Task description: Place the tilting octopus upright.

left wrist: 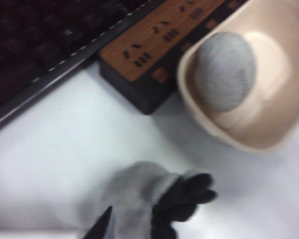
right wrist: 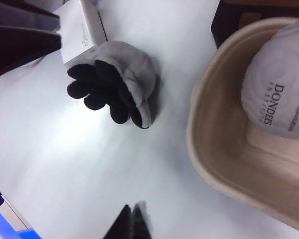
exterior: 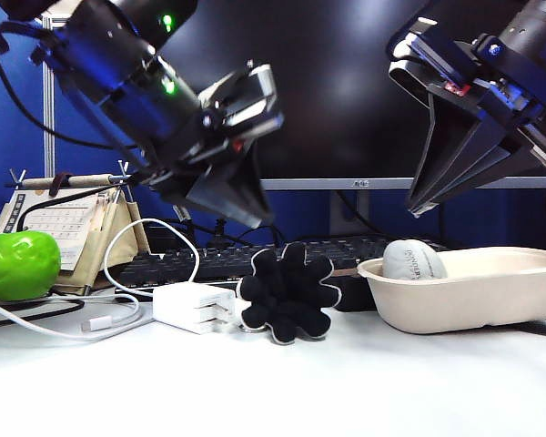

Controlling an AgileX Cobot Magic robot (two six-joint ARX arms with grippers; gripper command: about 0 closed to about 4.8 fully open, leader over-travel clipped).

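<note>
Octopus point(exterior: 288, 293), grey plush with black flower-shaped underside, lies tipped mid-desk beside the white charger block point(exterior: 194, 306); left gripper point(exterior: 241, 196) hovers above, partly parted, holding nothing, right gripper point(exterior: 428, 202) pinched empty — grasp the head, roll gently.

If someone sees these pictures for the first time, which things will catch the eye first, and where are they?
The small grey plush octopus lies tipped on the white table, its black flower-shaped underside facing the exterior camera, beside a white charger block. To its right, a beige oval bowl holds a greyish-white rounded lump. The left gripper hangs above the octopus, and the right gripper, shut, above the bowl.
</note>
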